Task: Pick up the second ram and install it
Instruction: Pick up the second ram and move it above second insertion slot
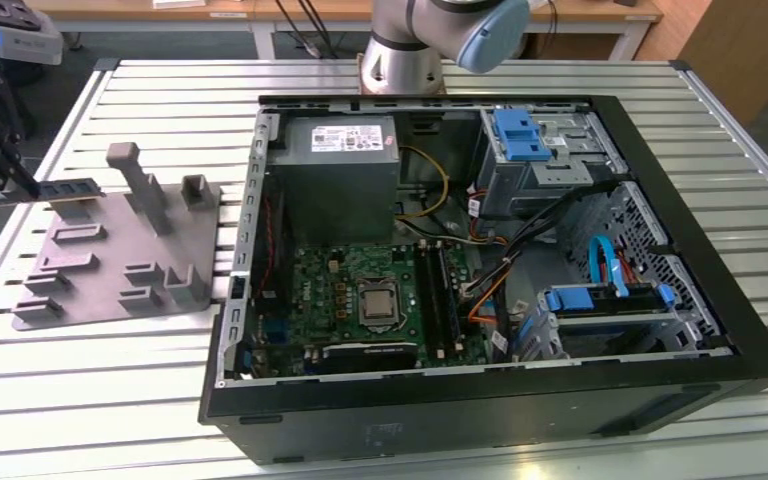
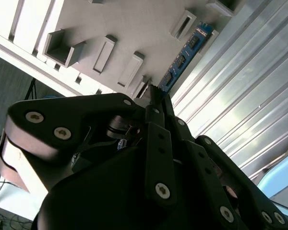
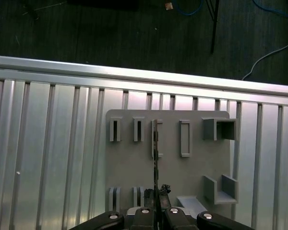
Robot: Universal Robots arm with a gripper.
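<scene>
Second ram point(image 1: 71, 190) juts sideways from the dark gripper point(image 1: 31, 187) in the exterior view, above the far edge of the grey fixture plate point(image 1: 97, 245). The plate lies near the slatted table's point(image 1: 91, 400) edge on the exterior view's left. The open computer case point(image 1: 491, 405) stands close by, toward the exterior view's right.

In the second wrist view the gripper point(image 2: 156, 93) has its fingers pinched narrow on the middle of the blue stick point(image 2: 185, 52). One end reaches out along the plate's point(image 2: 134, 24) edge, beside the table slats.

In the first wrist view the second ram point(image 3: 156, 143) shows edge-on as a thin line. It runs straight out from the closed fingertips of the gripper point(image 3: 157, 191), across the plate's point(image 3: 129, 167) middle and in line with a slot.
</scene>
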